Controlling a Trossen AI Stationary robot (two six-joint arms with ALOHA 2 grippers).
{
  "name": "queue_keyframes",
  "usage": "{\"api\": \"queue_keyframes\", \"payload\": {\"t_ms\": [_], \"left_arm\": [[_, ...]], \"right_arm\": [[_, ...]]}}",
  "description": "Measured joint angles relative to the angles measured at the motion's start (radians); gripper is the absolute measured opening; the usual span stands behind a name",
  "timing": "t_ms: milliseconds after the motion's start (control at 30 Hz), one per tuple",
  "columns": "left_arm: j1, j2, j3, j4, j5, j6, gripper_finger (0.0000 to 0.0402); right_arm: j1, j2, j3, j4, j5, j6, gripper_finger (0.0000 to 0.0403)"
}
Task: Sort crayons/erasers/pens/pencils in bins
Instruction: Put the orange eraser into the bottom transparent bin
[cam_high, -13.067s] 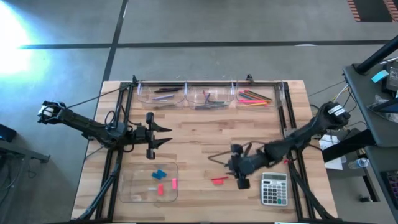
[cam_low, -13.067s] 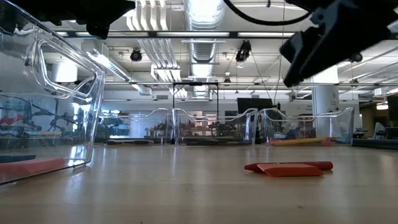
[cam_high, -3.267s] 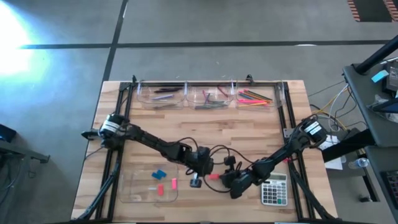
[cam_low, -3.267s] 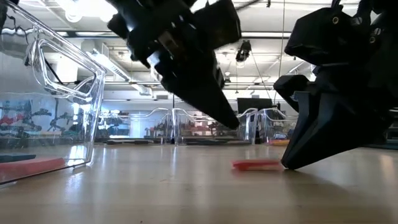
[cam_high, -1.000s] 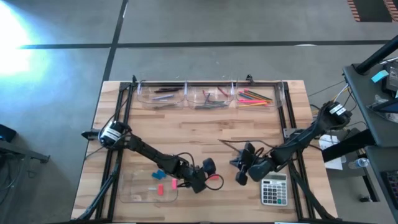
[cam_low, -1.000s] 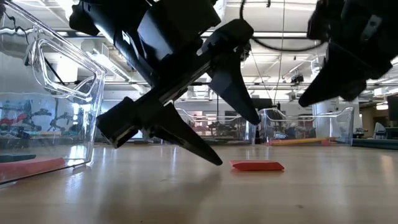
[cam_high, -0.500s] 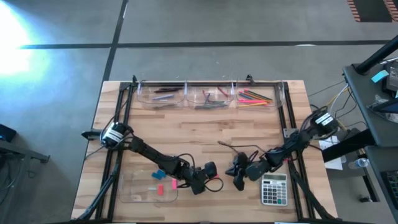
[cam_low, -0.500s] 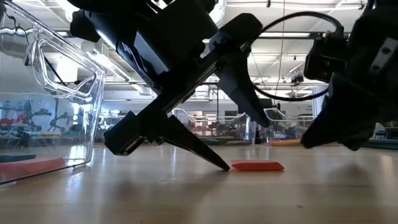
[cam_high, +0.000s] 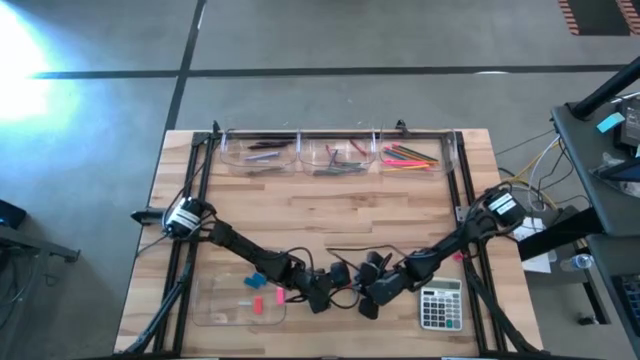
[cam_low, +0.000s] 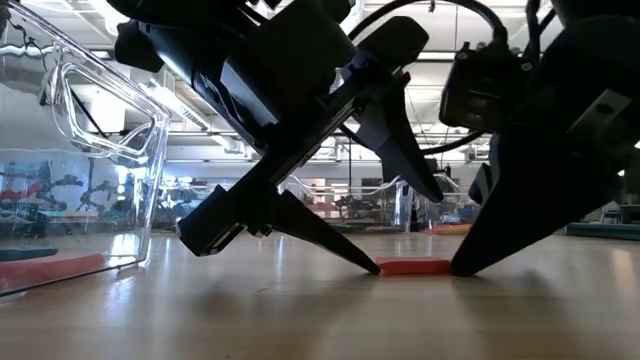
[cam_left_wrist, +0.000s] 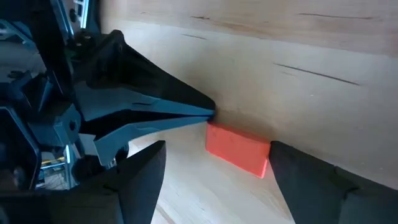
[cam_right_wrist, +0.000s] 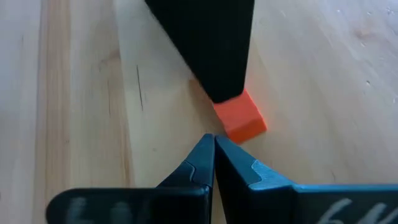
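A small red eraser (cam_low: 412, 266) lies flat on the bare wood near the table's front middle. It also shows in the left wrist view (cam_left_wrist: 239, 149) and the right wrist view (cam_right_wrist: 239, 118). In the high view the grippers hide it. My left gripper (cam_high: 322, 288) is open, one fingertip at the eraser's end. My right gripper (cam_high: 365, 295) is shut, its tips (cam_right_wrist: 214, 140) down at the eraser. Three clear tubs (cam_high: 337, 155) hold pens, crayons and pencils. A clear tray (cam_high: 215, 300) holds blue and pink erasers. My left gripper touches the eraser with one fingertip (cam_low: 372, 264), set against one short end (cam_low: 384, 267). The finger slants down from the table's left. The other finger (cam_low: 400, 150) stands clear above. The eraser lies flat on the table. My right gripper has its shut fingertips (cam_left_wrist: 208, 114) against the eraser's opposite end (cam_left_wrist: 212, 129). It slants down from the table's right. The eraser stays flat on the wood between the two grippers.
A grey calculator (cam_high: 440, 305) lies just right of the grippers. The tray's wall (cam_low: 140, 160) rises close on the left in the low view. Black cables (cam_high: 345, 250) loop over the wood behind the grippers. Black frame rails (cam_high: 465, 190) run along both table sides.
My right gripper has gone down to the table, ending with its shut tips at the eraser. My left gripper has come a long way down and across toward the eraser until one fingertip reaches its end. The eraser has shifted a little to the left, still flat.
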Motion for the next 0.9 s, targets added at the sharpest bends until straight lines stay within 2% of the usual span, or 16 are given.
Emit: {"api": "queue_keyframes", "payload": {"t_ms": [167,267,633,900], "left_arm": [[0.000,0.001,-0.003,0.018,-0.005,0.035,0.0273],[0.000,0.002,-0.003,0.018,-0.005,0.047,0.0260],[0.012,0.004,-0.013,0.010,-0.004,0.043,0.0147],[0.023,0.032,-0.020,0.011,-0.011,0.043,0.0081]], "right_arm": [[-0.013,0.008,0.009,-0.006,-0.021,-0.013,0.0009],[-0.014,0.007,0.008,-0.006,-0.023,-0.014,0.0009],[-0.017,0.008,0.007,-0.009,-0.037,-0.014,0.0009],[-0.017,0.009,0.006,-0.009,-0.040,-0.017,0.0009]]}}
